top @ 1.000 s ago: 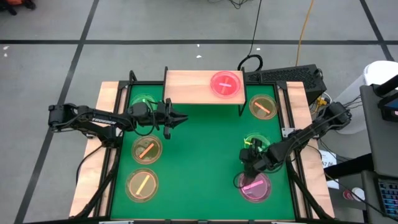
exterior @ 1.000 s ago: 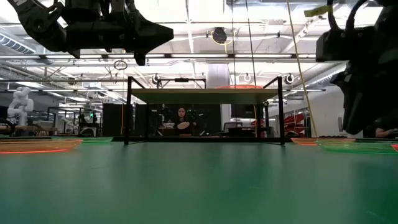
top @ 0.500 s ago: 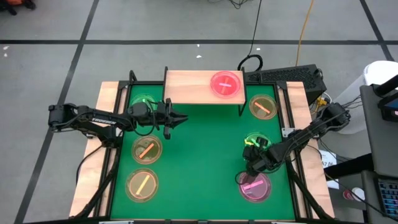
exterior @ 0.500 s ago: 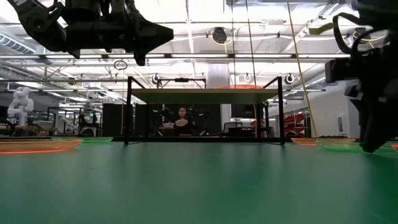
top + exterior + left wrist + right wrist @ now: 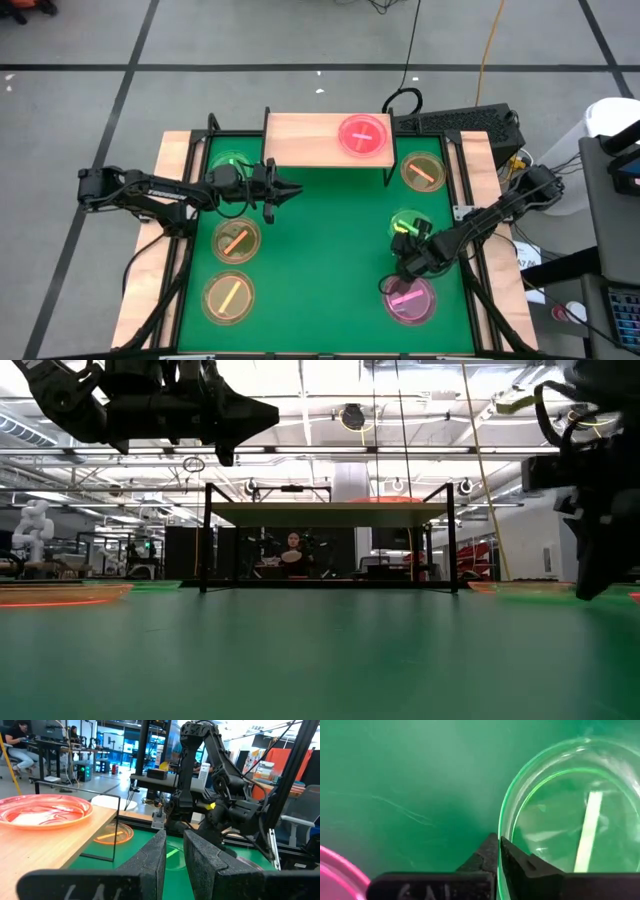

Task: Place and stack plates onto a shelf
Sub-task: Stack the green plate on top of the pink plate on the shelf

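Robotics lab, white humanoid robot, computer desks, seated person

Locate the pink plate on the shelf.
In the high view, the pink plate sits on the shelf's right end, just up-left of an amber plate on the table.

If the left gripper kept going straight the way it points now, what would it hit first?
Probably nothing close: the left gripper points across the green table just in front of the shelf. The other arm stands farthest along that line, though depth is unclear.
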Action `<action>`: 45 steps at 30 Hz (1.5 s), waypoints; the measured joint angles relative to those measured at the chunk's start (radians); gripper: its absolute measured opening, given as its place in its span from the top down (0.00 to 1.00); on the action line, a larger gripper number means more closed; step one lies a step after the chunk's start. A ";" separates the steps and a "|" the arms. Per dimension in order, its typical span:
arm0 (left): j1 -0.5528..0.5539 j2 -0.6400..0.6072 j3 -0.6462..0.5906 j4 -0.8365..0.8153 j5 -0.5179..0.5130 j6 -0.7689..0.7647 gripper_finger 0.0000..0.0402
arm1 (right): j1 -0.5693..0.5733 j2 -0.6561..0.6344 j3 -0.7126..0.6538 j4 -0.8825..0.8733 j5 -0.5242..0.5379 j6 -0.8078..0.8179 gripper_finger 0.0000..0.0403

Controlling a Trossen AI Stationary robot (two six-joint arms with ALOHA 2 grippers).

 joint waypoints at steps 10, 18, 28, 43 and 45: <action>0.000 0.000 0.000 0.000 0.000 0.001 0.82 | 0.000 -0.003 0.190 0.148 0.177 -0.294 1.00; 0.000 0.000 0.000 0.001 0.000 0.000 0.82 | -0.031 -0.003 0.246 0.513 0.511 -0.805 1.00; -0.007 0.000 0.000 0.027 0.000 -0.019 0.82 | -0.288 -0.003 0.246 0.842 0.709 -1.344 1.00; -0.021 0.000 0.000 0.040 0.000 -0.020 0.82 | -0.687 -0.003 0.246 0.788 0.398 -1.350 1.00; -0.021 0.000 0.000 0.040 0.000 -0.020 0.82 | -0.697 -0.003 0.246 0.777 0.383 -1.329 1.00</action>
